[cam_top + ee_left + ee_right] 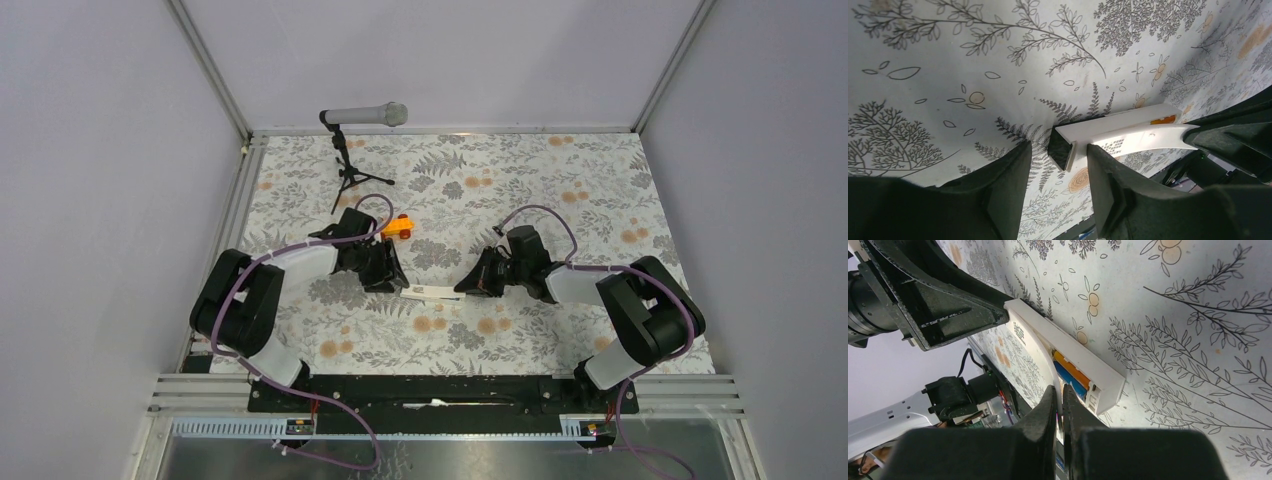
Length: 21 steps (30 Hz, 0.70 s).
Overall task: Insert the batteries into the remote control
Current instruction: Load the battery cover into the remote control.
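Near the middle of the floral-clothed table (560,200), the right gripper (1059,390) has its jaws pinched shut on one end of the thin white back cover (1040,352), which arcs up and away from the remote control (1073,347) instead of lying flat on it. The remote rests on the cloth between the two arms. Its compartment at the right end is open, with the orange battery (1071,370) and the blue battery (1068,381) side by side inside, so loading looks done and closing the cover appears to be the step in hand.

At the remote's left end, the left gripper (1057,150) holds its jaws apart, level with that end. A gap shows on one side, so nothing is clamped.

To do this well, the left jaws should brace that end first so the body cannot skate. The right arm should then lower the cover until it is parallel with the body, line up its edges and press it home gently, since the bowed plate could spring loose or knock the cells.

Farther back stand an orange toy car (400,226) and, farthest, a grey microphone (365,116) on its tripod.
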Available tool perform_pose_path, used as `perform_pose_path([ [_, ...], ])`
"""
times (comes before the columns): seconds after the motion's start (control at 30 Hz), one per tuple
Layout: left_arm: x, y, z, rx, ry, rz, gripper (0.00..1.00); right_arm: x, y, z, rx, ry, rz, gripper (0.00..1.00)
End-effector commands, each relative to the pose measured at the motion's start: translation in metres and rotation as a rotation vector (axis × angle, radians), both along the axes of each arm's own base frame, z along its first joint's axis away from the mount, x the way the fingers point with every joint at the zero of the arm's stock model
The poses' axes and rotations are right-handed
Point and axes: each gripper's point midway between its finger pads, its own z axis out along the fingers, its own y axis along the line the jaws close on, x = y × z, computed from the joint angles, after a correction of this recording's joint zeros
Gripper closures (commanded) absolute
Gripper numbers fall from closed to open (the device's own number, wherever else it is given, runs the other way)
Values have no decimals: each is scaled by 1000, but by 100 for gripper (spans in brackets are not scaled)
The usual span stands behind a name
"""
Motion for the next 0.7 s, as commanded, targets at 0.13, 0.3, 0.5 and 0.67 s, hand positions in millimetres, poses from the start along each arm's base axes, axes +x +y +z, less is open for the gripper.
perform_pose_path([
  [0.13, -7, 0, -10, 79, -7, -78, 53, 2, -16, -22, -119, 27, -36, 100],
  [0.3, -20, -7, -8, 9, 4, -102, 52, 1, -17, -23, -123, 31, -41, 100],
  [0.5, -24, -9, -11, -11, 18, -101, 55, -2, -19, -25, -127, 35, -45, 100],
  [0.67, -23, -10, -3, -30, -14, -105, 33, -2, -20, -26, -127, 37, -46, 100],
])
